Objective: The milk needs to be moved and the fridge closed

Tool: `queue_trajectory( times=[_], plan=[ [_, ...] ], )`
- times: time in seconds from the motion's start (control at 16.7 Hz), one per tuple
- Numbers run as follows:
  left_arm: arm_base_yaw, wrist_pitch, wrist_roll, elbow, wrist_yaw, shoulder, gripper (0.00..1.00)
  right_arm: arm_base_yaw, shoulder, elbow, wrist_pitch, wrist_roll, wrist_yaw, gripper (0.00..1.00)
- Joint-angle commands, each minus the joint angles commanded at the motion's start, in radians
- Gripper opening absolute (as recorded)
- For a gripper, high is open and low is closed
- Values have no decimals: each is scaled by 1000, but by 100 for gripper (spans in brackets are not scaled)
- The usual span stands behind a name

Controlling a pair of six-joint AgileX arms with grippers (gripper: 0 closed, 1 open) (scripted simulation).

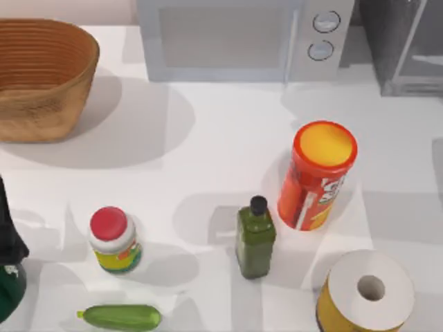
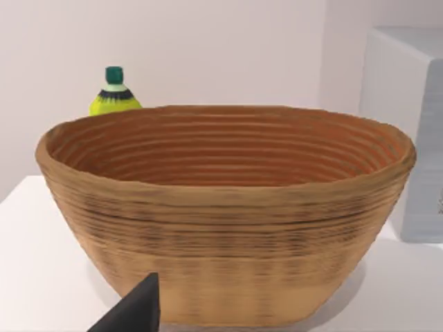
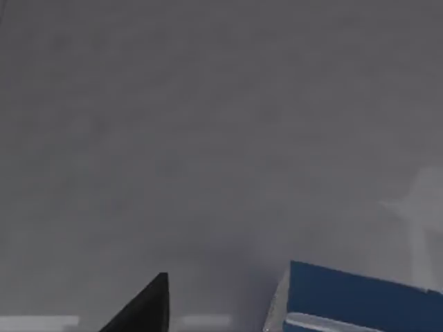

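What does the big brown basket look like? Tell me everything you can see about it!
The basket is a wide oval bowl, light brown, woven-looking, with ridged rings running round its walls inside and out. It narrows toward a flat bottom and stands upright on the white table, at the far left corner, left of the microwave. From the left wrist view no contents show above its rim. A yellow-green bottle peeks up behind it. Nothing is seen touching it except the table.
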Motion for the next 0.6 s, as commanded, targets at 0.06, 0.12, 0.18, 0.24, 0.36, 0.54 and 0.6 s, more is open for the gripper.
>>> queue_trajectory(
  times=[0.06, 0.12, 0.18, 0.24, 0.36, 0.54, 0.6],
  plan=[
    [0, 0, 0, 0, 0, 0, 100, 0, 0, 0, 0, 0, 0, 100],
    [0, 0, 0, 0, 0, 0, 100, 2, -1, 0, 0, 0, 0, 100],
    [0, 0, 0, 0, 0, 0, 100, 2, -1, 0, 0, 0, 0, 100],
    [0, 0, 0, 0, 0, 0, 100, 0, -11, -10, 1, 1, 1, 100],
    [0, 0, 0, 0, 0, 0, 100, -8, -63, -59, 6, 3, 3, 100],
    [0, 0, 0, 0, 0, 0, 100, -21, -220, -206, 18, 5, 8, 100],
    [0, 0, 0, 0, 0, 0, 100, -24, -294, -271, 23, 6, 10, 100]
  ],
)
